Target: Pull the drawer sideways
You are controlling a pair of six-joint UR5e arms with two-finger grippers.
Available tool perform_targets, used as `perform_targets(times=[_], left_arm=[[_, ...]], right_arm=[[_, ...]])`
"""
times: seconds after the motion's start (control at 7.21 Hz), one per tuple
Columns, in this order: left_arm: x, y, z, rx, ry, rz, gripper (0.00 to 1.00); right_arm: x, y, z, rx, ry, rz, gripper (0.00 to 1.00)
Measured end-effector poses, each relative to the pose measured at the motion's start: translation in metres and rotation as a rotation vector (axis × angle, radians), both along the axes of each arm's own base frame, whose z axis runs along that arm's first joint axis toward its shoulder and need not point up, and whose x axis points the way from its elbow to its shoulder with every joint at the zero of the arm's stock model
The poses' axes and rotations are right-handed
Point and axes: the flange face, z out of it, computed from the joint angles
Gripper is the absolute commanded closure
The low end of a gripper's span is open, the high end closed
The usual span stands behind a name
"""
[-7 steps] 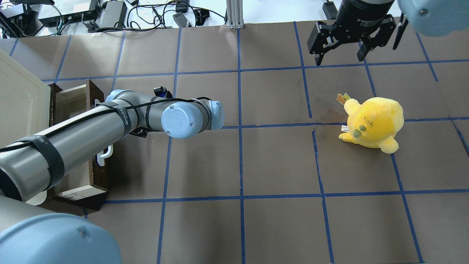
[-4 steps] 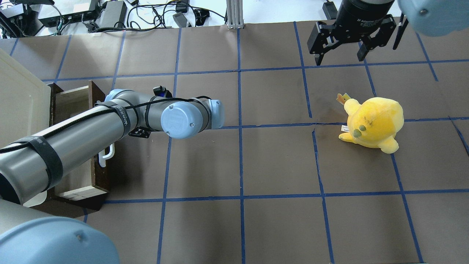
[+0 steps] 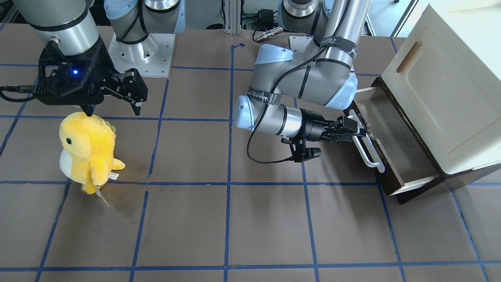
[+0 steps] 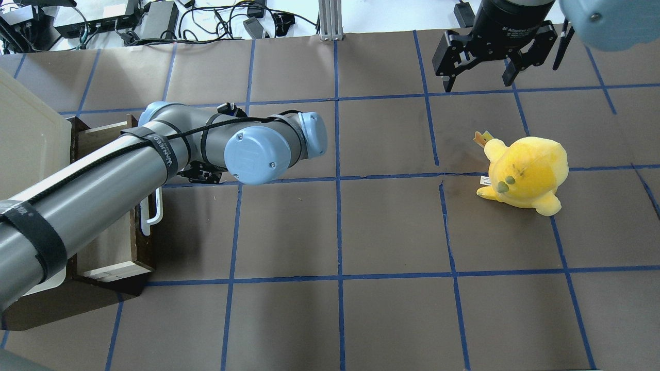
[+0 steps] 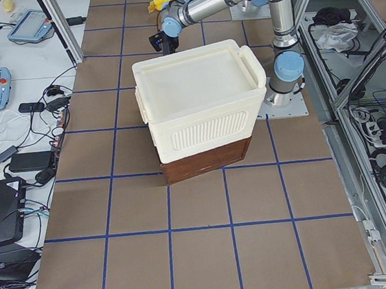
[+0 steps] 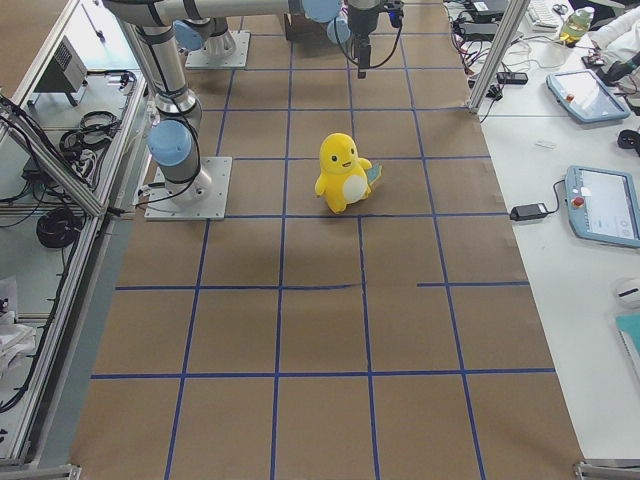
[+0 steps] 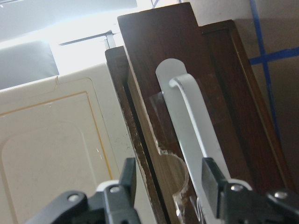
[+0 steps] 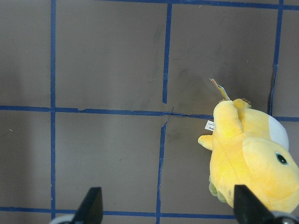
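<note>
The drawer (image 3: pixel 395 137) stands part way out of the cream cabinet (image 3: pixel 450 90). It has a dark brown front (image 7: pixel 159 60) and a long white bar handle (image 3: pixel 368 152). My left gripper (image 3: pixel 356 131) is at the handle's far end. In the left wrist view its fingers (image 7: pixel 128 179) straddle the front panel and handle (image 7: pixel 196 121), part open. In the overhead view the arm hides this gripper; the drawer (image 4: pixel 111 242) and part of the handle (image 4: pixel 153 211) show. My right gripper (image 4: pixel 478 82) is open and empty, far off above the table.
A yellow plush toy (image 4: pixel 523 172) stands upright on the table's right half, just in front of the right gripper; it also shows in the right wrist view (image 8: pixel 252 158). The cabinet (image 5: pixel 199 102) fills the table's left end. Cables (image 4: pixel 206 20) lie beyond the far edge.
The drawer has slid a little further out of the cabinet, toward the table's middle. My left wrist moved the same way and slightly farther from the robot. The right arm is still.
</note>
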Motion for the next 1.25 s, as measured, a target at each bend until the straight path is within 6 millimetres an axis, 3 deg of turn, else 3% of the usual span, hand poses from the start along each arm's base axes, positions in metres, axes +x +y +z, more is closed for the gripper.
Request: perform_targets(times=[0.42,0.83,1.11,1.25], left_arm=[[0.002,0.000,0.105,0.045,0.334,0.038,0.44],[0.026,0.036,0.183,-0.008,0.738,0.141,0.41],[0.047,0.041,0.201,-0.047,0.983,0.257,0.25],[0.055,0.039,0.204,-0.065,1.088,0.315,0.01]], right_arm=[[0.000,0.000,0.000,0.000,0.000,0.000,0.00],[0.000,0.000,0.000,0.000,0.000,0.001,0.00],[0.000,0.000,0.000,0.000,0.000,0.000,0.00],[0.000,0.000,0.000,0.000,0.000,0.000,0.00]])
